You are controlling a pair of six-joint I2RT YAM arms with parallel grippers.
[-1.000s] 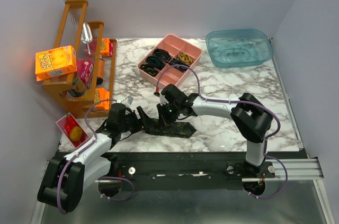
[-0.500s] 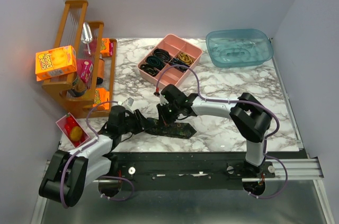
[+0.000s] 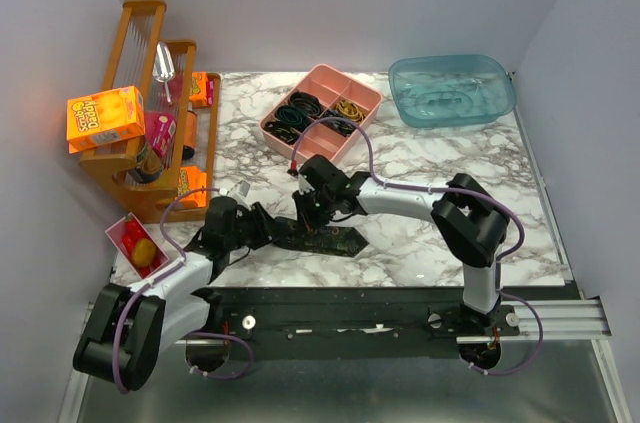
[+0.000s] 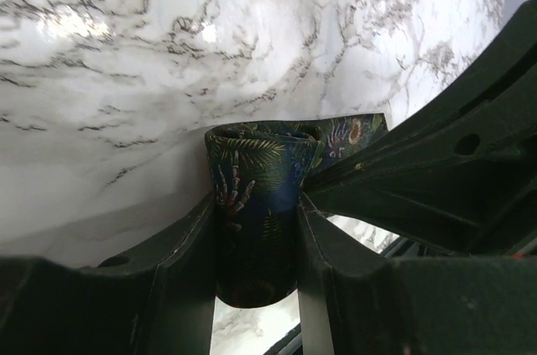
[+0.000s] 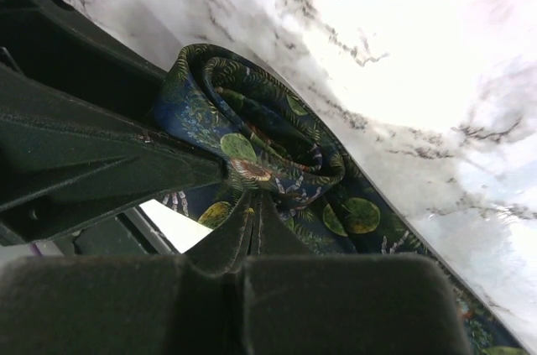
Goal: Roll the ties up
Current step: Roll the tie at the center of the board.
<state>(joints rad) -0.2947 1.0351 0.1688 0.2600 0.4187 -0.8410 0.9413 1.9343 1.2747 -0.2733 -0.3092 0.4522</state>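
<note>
Tie (image 3: 325,238) lies flat at near edge of table (image 3: 420,161), one end rolled up. Left claw (image 4: 256,208) squeezes roll from both sides. Right claw (image 5: 251,208) clenched, tips at roll; pinching cloth or not, cannot tell. Best way: hold roll tight, turn slowly, edges even. Far left, orange box (image 3: 105,118): letters upside down, too small to read.

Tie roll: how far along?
Done: one end of the tie is wound into a loose coil. In hand: the left tool clamps that coil from both sides; the right tool is shut, apparently pinching its fabric. Left: the pointed end lies flat on the table, unrolled. No second tie in view.
</note>
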